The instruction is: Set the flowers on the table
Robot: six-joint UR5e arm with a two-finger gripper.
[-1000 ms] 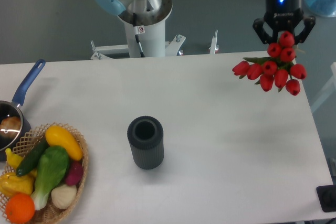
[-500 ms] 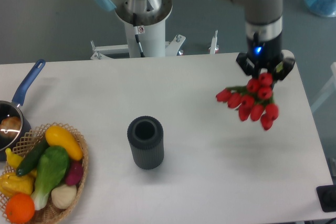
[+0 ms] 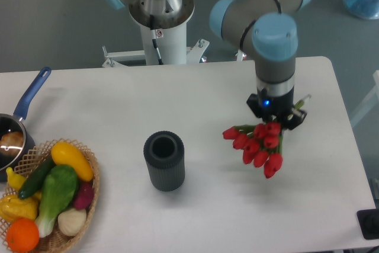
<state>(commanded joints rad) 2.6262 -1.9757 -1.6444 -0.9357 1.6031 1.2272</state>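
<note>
Now, fixed cam, the only view: gripper (image 3: 271, 115) is clamped on the flowers (image 3: 256, 143), holding them by the stem end w/ the red buds hanging toward the camera and slightly left. Stems themselves are mostly hidden under the wrist, so exact grip spot can't be told. The bunch sits over the right-centre of the table (image 3: 118, 96), right of the dark ribbed vase (image 3: 164, 161). Whether the buds touch the top or hang just above it isn't clear; no obvious shadow gap, but can't confirm contact.

Vs 1 s ago: arm has swung in from the far right rear corner, where the bunch was held near the table edge, to a spot well inside the tabletop. Half a sec ago it was midway along that path. Buds also look lower and more tipped over. Vase, veg basket (image 3: 80, 220) and blue-handled pan (image 3: 23, 111) haven't shifted.

Meaning for task: transport looks mostly done, prob. in the lowering phase. What's left, I'd judge, is setting the bunch down flat and letting go w/o it rolling.
</note>
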